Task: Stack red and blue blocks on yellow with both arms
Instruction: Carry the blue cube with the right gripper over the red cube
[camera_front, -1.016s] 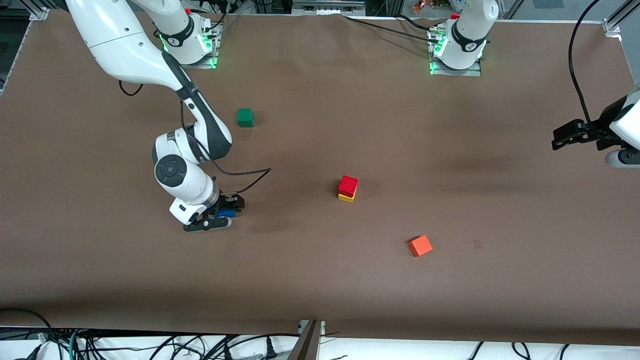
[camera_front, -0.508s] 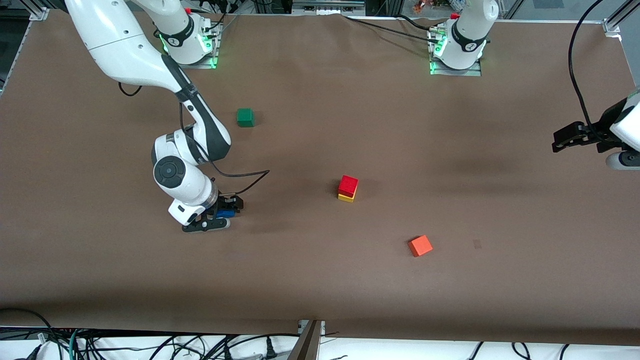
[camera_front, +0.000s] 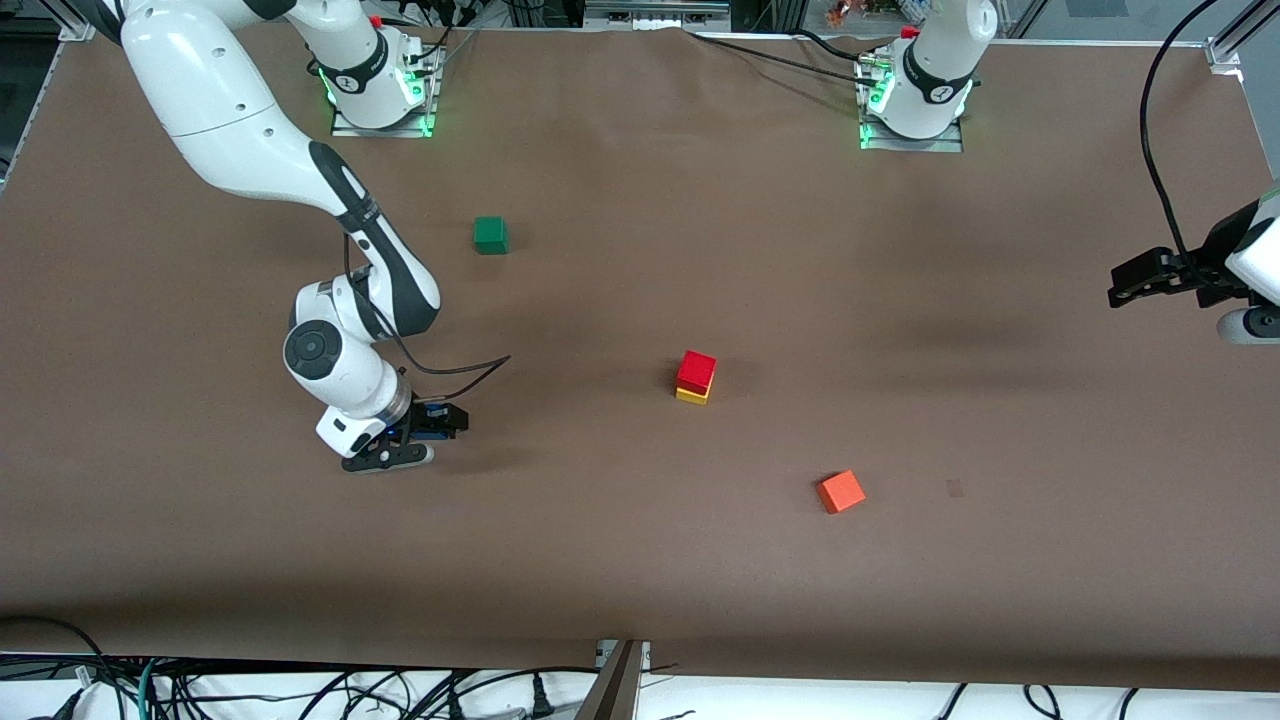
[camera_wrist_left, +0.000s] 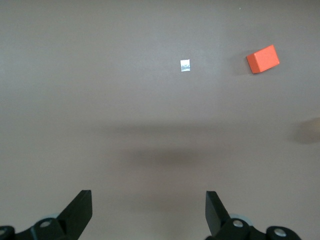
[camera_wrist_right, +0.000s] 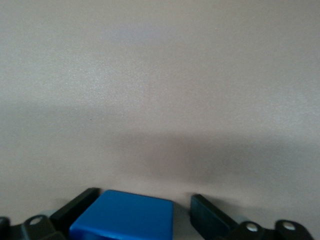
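Note:
The red block (camera_front: 697, 369) sits on top of the yellow cube (camera_front: 691, 395) near the middle of the table. My right gripper (camera_front: 443, 421) is toward the right arm's end of the table, low over the brown surface. It is closing on the blue block (camera_front: 431, 413). In the right wrist view the blue block (camera_wrist_right: 125, 217) lies between the black fingers of the right gripper (camera_wrist_right: 145, 197). My left gripper (camera_front: 1122, 285) waits open and empty at the left arm's end of the table. Its own view shows the left gripper (camera_wrist_left: 148, 210) wide apart over bare table.
A green cube (camera_front: 490, 234) lies nearer the right arm's base. An orange cube (camera_front: 840, 491) lies nearer the front camera than the stack and also shows in the left wrist view (camera_wrist_left: 263, 59). A small pale patch (camera_wrist_left: 185, 65) marks the table cover.
My right gripper has shifted down over the blue block toward the right arm's end of the table, and its elbow has swung the same way. The left arm has hardly moved.

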